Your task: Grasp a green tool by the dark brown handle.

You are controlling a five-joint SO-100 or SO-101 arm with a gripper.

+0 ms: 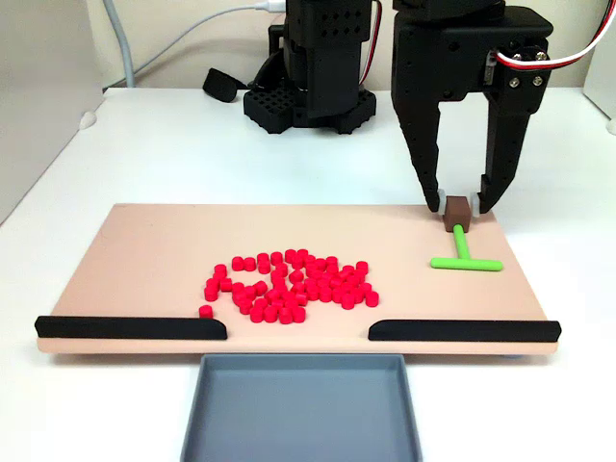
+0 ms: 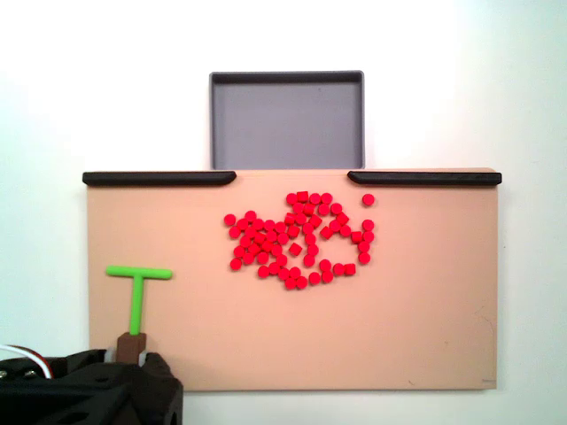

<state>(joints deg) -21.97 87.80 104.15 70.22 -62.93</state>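
Tool: you find the green tool [image 1: 463, 252] lying flat at the board's [image 1: 144, 250] far right corner in the front fixed view, well apart from the red cylinders [image 1: 289, 286].
Feel: you can expect it light and stiff, probably smooth plastic that slides if nudged.
Hold: take the brown handle [image 1: 456, 209] on its flat sides, not the thin stem.
Arm: your gripper [image 1: 458, 201] points straight down over the handle.
Jaws: parted, straddling the handle, fingertips close beside it; contact unclear.

In a fixed view the arm's body [image 2: 89, 394] hides the fingers' contact with the dark brown handle [image 2: 133, 346].
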